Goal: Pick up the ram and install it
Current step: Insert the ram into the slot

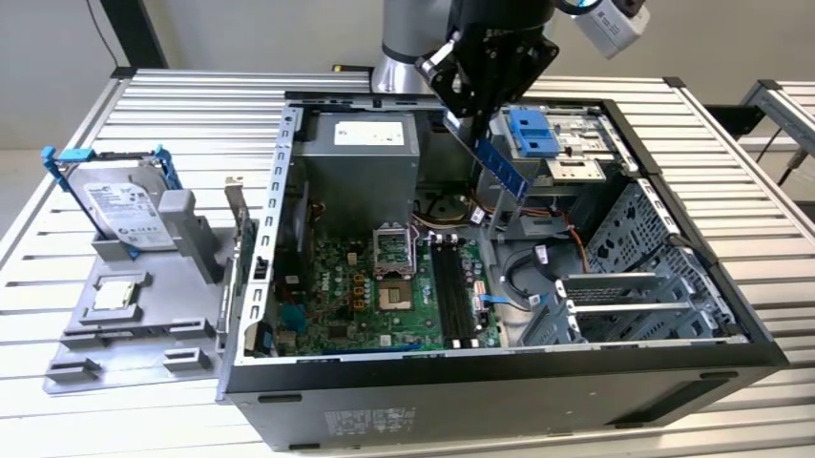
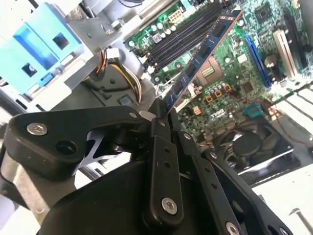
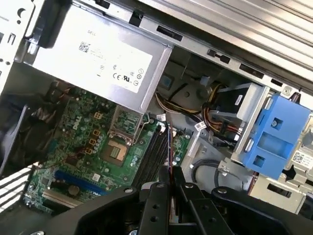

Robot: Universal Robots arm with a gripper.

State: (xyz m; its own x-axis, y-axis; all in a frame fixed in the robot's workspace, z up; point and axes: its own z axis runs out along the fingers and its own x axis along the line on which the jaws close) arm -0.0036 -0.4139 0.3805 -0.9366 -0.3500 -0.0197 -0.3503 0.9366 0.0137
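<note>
Above the open computer case (image 1: 510, 355), over its green motherboard (image 1: 344, 296), hangs the gripper (image 1: 474, 119). It is clamped tight on the upper end of the ram (image 1: 499, 164), which slants down in the air above the black memory slots (image 1: 449, 291).

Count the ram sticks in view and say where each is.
1. The ram is clamped in the gripper, slanting above the open computer case. The motherboard's memory slots look empty, though a seated stick might be hidden.
</note>
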